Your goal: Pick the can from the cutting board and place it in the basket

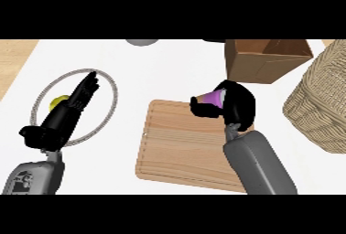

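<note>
My right hand (233, 106) is above the far right corner of the wooden cutting board (182, 146), its fingers and thumb curled round a purple can (215, 97) with a tan end. The can is tilted and mostly hidden by the hand; I cannot tell whether it still touches the board. The woven wicker basket (321, 98) stands to the right of the hand, partly cut off by the view's edge. My left hand (71, 107) rests open at the left, fingers straight and pointing up.
A brown cardboard box (263, 59) stands open behind the board, just left of the basket. A grey ring (111, 98) lies under the left hand with a small yellow object (58, 101) inside. A grey round thing (142, 42) shows at the top edge.
</note>
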Available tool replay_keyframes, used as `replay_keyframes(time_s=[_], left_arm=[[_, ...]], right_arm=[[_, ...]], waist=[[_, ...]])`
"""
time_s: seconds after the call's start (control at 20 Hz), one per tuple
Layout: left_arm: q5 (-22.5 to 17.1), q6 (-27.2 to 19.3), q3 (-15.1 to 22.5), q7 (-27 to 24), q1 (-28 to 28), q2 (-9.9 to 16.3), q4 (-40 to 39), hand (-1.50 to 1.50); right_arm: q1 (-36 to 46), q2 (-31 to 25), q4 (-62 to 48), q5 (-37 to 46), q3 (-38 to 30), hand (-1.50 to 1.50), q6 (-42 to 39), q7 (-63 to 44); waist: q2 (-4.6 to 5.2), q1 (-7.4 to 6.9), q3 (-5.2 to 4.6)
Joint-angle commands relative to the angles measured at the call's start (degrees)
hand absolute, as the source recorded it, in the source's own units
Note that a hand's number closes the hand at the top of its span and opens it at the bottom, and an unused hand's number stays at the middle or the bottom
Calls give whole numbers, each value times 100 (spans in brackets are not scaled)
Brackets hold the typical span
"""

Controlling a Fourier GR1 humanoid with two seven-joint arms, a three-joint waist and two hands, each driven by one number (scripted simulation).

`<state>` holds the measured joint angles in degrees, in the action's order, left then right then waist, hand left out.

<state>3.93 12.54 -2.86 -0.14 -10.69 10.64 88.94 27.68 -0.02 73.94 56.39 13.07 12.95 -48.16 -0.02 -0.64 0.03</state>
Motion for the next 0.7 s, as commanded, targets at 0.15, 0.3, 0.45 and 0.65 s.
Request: replay_keyframes(time_s=[0.15,0.3,0.45,0.65], left_arm=[[-135,118,-147,5,71,110,16,0],[-120,57,-1,226,110,-46,252,0],[131,-41,-100,-417,59,8,-384,0],[260,-141,-11,-299,189,-53,-136,0]], right_arm=[[329,2,1381,394,489,150,1288,-599],[359,1,2372,931,619,150,697,-1319],[586,1,2823,1141,403,150,214,-1797],[708,1,3276,1510,331,150,-383,-2259]], waist=[[-31,50,-5],[-50,116,-6],[-18,121,-8],[-22,103,-7]])
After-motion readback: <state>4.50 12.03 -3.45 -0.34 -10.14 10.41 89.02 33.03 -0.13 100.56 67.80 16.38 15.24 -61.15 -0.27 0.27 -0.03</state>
